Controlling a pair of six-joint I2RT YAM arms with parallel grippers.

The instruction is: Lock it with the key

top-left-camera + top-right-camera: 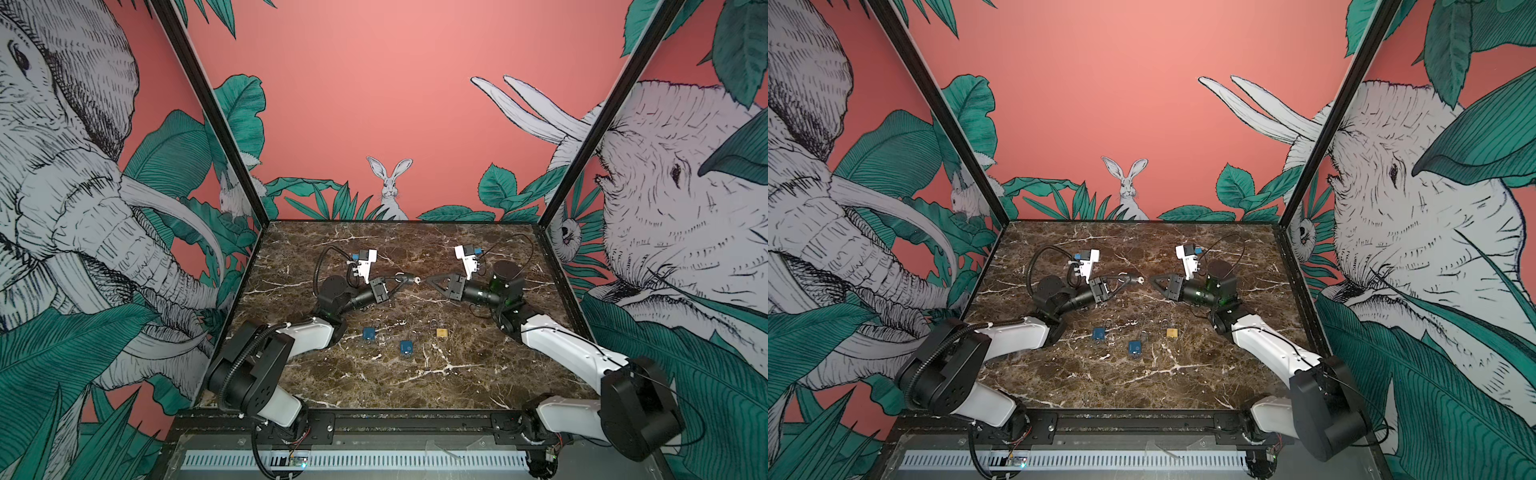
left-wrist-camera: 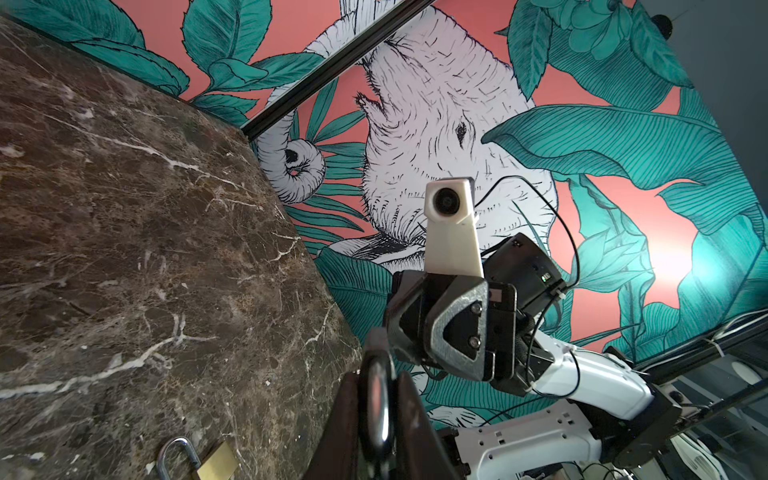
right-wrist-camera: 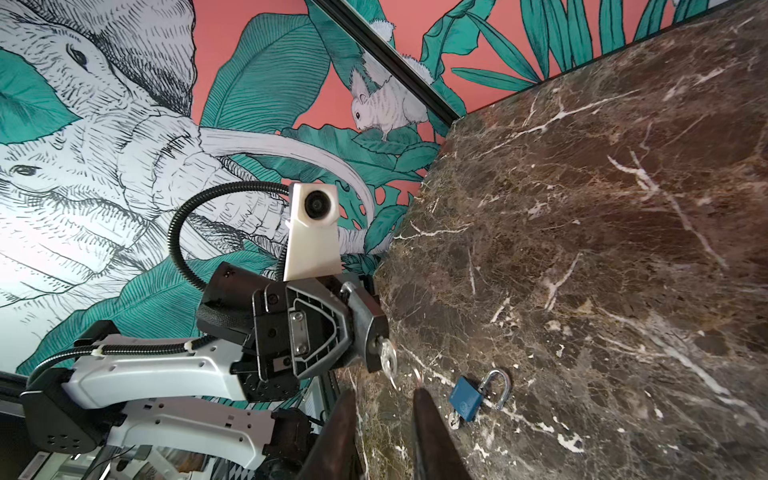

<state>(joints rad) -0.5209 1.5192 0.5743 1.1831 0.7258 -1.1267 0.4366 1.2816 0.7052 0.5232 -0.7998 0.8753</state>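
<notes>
Your left arm reaches low and level, its left gripper [image 1: 404, 279] clenched on the silver padlock [image 3: 374, 328]. This smooth metal block is held clear of the veined marble table [image 1: 457, 374], farther back than the brass padlock [image 1: 441, 332]. A small flat key [image 3: 388, 363] sits in its keyhole. Your right gripper [image 1: 428, 279] faces it level, with its dark tapered fingers [image 3: 432, 432] slightly parted and nothing between them, just short of the key.

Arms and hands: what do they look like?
White shells, black joints on left arm and right arm. Dark triangular fingers on left hand and right hand. White wedge camera mount on each wrist; ribbed black conduit on left arm.
</notes>
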